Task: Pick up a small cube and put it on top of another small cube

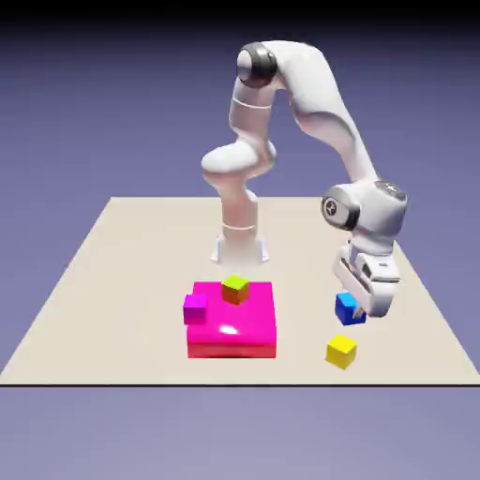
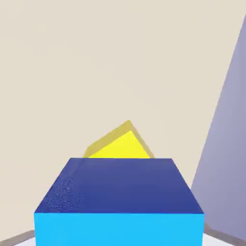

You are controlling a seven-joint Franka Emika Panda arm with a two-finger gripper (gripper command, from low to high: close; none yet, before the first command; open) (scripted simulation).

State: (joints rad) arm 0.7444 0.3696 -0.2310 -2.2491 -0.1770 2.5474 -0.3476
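Observation:
The small bright blue cube [image 1: 349, 308] hangs above the table at the exterior view's right, and my gripper [image 1: 356, 314] is shut on it. In the hand view the blue cube [image 2: 120, 202] fills the bottom of the picture and hides my fingertips. The small yellow cube [image 1: 341, 351] rests on the table just in front of and below the held cube. The hand view shows the yellow cube [image 2: 120, 144] partly hidden behind the blue one's top edge.
A large flat pink block [image 1: 232, 321] lies at the table's middle. A green-topped orange cube [image 1: 235, 289] sits on it and a small magenta cube [image 1: 195, 307] sits at its left side. The table's edge [image 2: 211, 139] runs close on the hand view's right.

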